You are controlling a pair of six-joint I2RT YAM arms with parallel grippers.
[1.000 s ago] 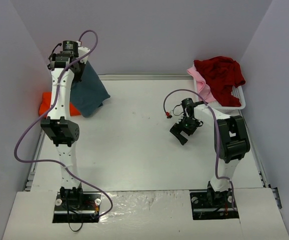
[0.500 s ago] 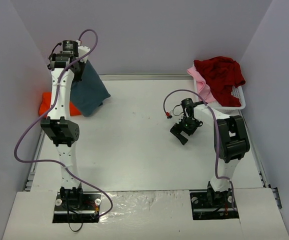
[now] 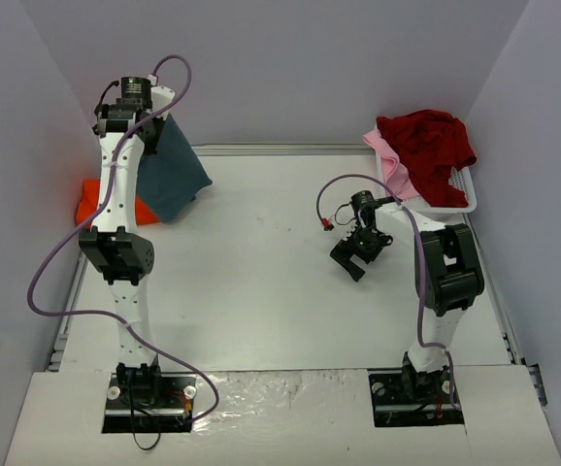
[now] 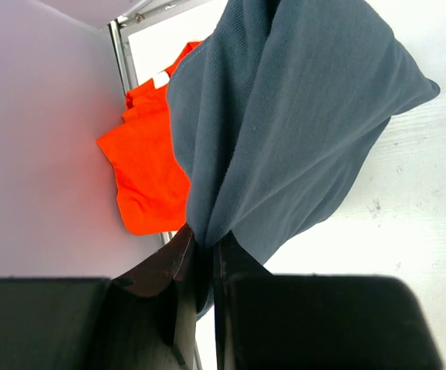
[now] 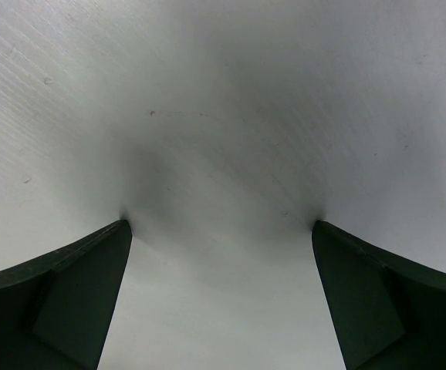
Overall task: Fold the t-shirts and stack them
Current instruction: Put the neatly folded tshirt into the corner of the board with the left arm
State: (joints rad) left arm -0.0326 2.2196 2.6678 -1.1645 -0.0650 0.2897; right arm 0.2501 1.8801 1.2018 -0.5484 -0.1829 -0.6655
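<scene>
My left gripper is raised at the far left and shut on the slate blue-grey t-shirt, which hangs from it, its lower end near the table. In the left wrist view the jaws pinch the cloth at the gripper. The bright orange t-shirt lies folded on the table below, also seen in the left wrist view. The dark red t-shirt and the pale pink t-shirt lie heaped in the basket. My right gripper is open and empty, tips close to the table.
A white plastic basket stands at the far right corner. Grey walls close in on the left, back and right. The table's metal edge rail runs along the left side.
The hanging blue-grey shirt has drawn slightly left, toward the orange shirt. The right arm has not moved.
</scene>
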